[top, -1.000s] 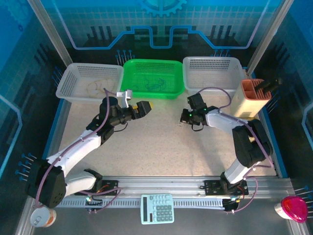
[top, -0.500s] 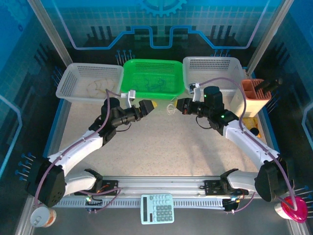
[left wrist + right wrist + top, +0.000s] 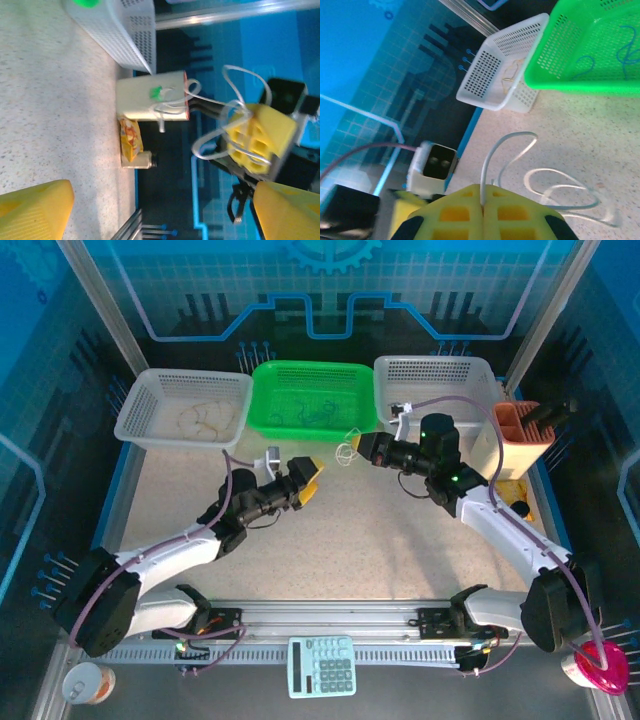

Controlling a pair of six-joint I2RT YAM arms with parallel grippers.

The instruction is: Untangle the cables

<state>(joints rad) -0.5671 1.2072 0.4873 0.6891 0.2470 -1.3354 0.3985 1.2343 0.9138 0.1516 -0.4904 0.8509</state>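
One pale cable point(image 3: 347, 451) is dangling pinched in my right gripper point(image 3: 362, 448), just before the green basket point(image 3: 310, 435). My left gripper point(image 3: 310, 478) is hovering spread near its front; blue cables point(image 3: 305, 412) are lying inside.

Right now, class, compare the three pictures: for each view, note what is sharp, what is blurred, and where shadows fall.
Top external: sharp and evenly lit, with soft shadows on the table. Left wrist: smeared overall, the right tool and its pale cable soft-edged. Right wrist: that tool's near fingers are blurred, the green basket crisper.
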